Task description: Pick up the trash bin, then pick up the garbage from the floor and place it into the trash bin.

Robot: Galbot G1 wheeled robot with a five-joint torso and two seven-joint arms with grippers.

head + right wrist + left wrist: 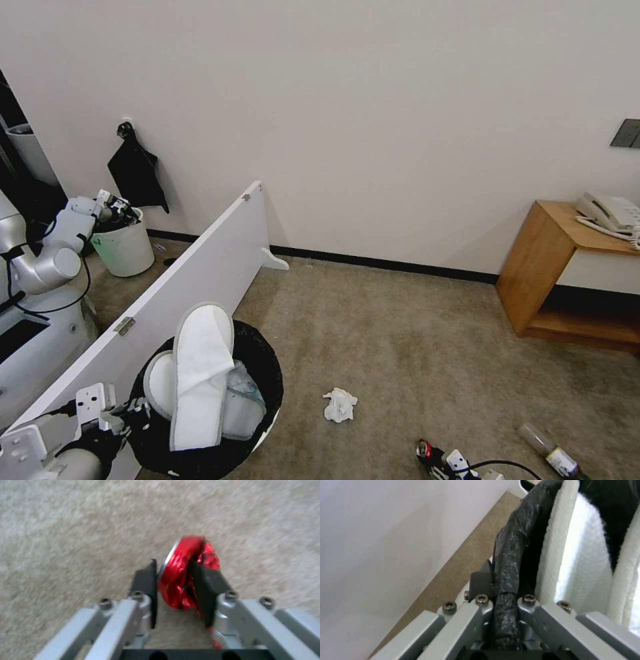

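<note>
The trash bin (263,373), lined with a crinkly black bag, is at the lower left with two white slippers (200,373) standing in it. My left gripper (130,410) is shut on the bin's near rim; the left wrist view shows the bagged rim (511,555) pinched in that gripper (505,600), with a slipper (576,555) just inside. My right gripper (433,457) is low over the carpet. In the right wrist view it (175,565) is closing on a crushed red can (181,552). A crumpled white tissue (340,405) lies on the floor between the bin and the right gripper.
A clear bottle (550,455) lies on the carpet at the lower right. A white board panel (200,267) runs diagonally beside the bin. A plain white bin (127,250) stands by the wall behind it. A wooden side table (567,273) with a telephone is at the right.
</note>
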